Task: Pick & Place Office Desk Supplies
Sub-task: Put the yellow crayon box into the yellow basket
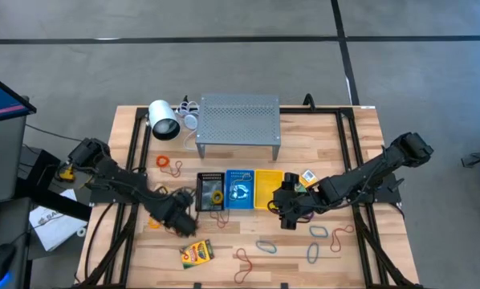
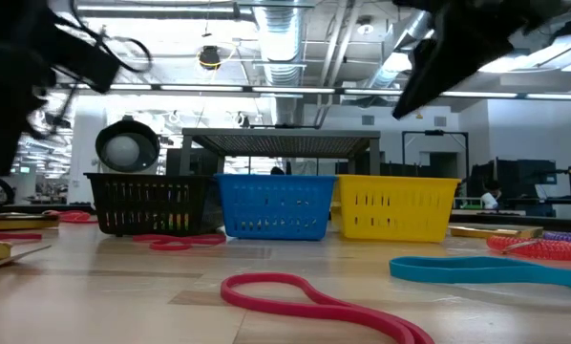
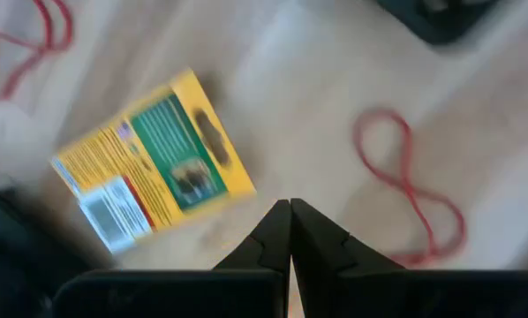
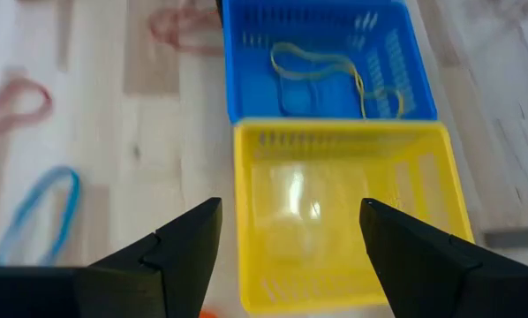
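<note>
A yellow-and-green crayon box [image 1: 197,254] lies flat on the wooden table near its front edge; the left wrist view shows the crayon box [image 3: 154,159] with a red rubber band [image 3: 410,185] beside it. My left gripper [image 1: 185,225] hangs above the table just beyond the box, and in its own view my left gripper [image 3: 290,212] is shut with nothing between the fingers. My right gripper [image 1: 286,215] stands open above the near edge of the yellow basket [image 4: 343,212], and in its own view my right gripper [image 4: 290,212] holds nothing. Loose rubber bands lie scattered on the table.
A black basket [image 1: 210,193], a blue basket [image 1: 240,189] holding a thin band [image 4: 321,66], and the yellow basket stand in a row mid-table. Behind them are a grey perforated shelf [image 1: 238,124] and a white cylinder [image 1: 164,120]. Blue [image 1: 266,246], purple [image 1: 319,232] and red [image 1: 244,261] bands lie near the front.
</note>
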